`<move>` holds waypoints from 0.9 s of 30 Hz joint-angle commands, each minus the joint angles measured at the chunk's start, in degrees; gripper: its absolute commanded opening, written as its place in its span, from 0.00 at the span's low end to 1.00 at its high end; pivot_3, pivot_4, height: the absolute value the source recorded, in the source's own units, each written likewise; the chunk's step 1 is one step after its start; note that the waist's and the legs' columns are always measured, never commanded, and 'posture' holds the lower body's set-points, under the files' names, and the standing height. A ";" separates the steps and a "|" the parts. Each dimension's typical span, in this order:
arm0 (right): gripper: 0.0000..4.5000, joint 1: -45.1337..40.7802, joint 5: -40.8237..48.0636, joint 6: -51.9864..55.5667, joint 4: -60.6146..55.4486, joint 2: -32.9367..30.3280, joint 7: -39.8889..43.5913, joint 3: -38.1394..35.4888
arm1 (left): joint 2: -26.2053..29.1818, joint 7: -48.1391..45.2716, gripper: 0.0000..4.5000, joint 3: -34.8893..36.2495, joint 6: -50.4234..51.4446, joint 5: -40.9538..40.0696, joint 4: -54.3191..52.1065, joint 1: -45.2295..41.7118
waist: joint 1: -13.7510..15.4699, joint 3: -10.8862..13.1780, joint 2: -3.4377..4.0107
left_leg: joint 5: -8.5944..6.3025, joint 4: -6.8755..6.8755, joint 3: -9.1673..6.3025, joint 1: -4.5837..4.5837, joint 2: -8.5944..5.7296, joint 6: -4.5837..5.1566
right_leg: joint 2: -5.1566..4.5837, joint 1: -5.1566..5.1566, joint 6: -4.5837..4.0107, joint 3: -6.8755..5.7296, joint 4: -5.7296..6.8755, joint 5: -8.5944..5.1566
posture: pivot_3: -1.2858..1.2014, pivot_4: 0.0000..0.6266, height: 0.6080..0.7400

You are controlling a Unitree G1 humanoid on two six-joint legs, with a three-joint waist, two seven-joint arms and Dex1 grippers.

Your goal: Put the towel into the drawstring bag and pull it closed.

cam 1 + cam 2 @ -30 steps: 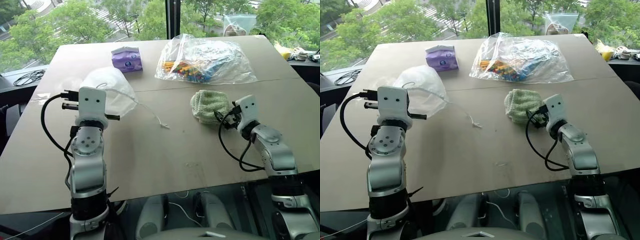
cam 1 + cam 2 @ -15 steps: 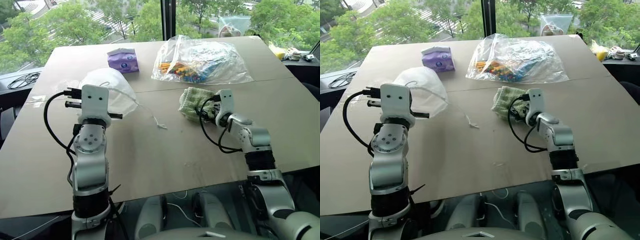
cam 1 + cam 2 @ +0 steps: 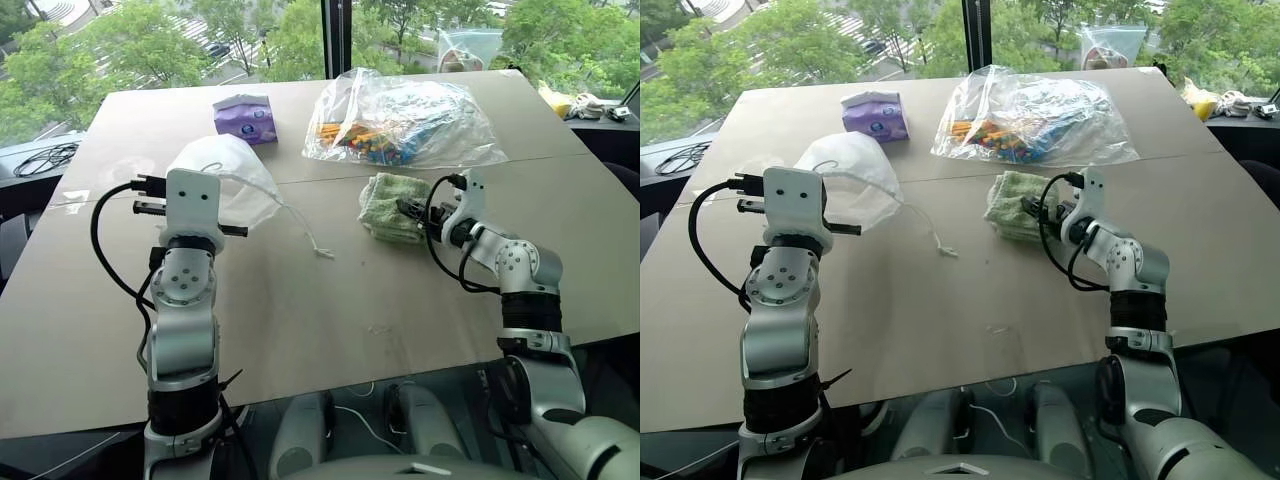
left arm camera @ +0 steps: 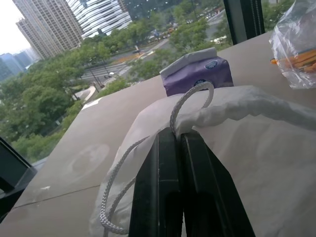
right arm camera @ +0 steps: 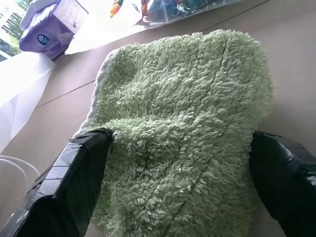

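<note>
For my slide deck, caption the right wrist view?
Open right end effector straddling the green towel on the table.

towel's (image 3: 391, 206) right edge behind the right hand (image 3: 418, 212)

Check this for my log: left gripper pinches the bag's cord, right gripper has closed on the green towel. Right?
Not quite. The right gripper is open, one finger on each side of the towel, as the right wrist view shows. The left gripper does pinch the drawstring bag by its cord.
</note>
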 commanded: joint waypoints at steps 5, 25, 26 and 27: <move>1.00 -3.71 -2.36 -6.10 3.41 1.03 -0.55 2.34 | 0.80 1.09 0.00 -0.30 -2.11 0.42 -0.83 -0.04 | 0.21 0.01 0.01 | 0.00 0.00 -0.01 -0.04 0.00 0.00 | -0.01 0.00 0.00 -0.02 -0.01 0.00 | 0.52 0.24 1.00; 1.00 -3.73 -7.44 -10.25 -1.52 -2.02 -0.82 9.78 | 1.21 1.36 0.00 -1.13 -4.13 -0.26 1.39 0.06 | 0.01 0.07 0.05 | -0.05 -0.30 -0.01 -0.05 0.08 0.08 | 0.10 -0.12 0.18 -0.05 -0.18 0.11 | 0.52 0.24 1.00; 1.00 -3.85 -9.01 -11.65 -0.98 -1.33 -1.64 11.16 | 1.29 1.34 0.00 -1.08 -4.16 -0.24 1.36 0.14 | 0.12 0.07 0.05 | -0.05 -0.29 0.00 -0.07 0.08 0.08 | 0.09 -0.13 0.19 -0.05 -0.19 0.11 | 0.52 0.24 1.00; 1.00 -3.87 -10.01 -12.70 -0.58 -0.70 -2.18 11.99 | 1.34 1.32 0.00 -1.04 -4.18 -0.23 1.31 0.22 | 0.17 0.07 0.04 | -0.05 -0.30 0.02 -0.12 0.06 0.08 | 0.06 -0.15 0.20 -0.04 -0.22 0.11 | 0.52 0.24 1.00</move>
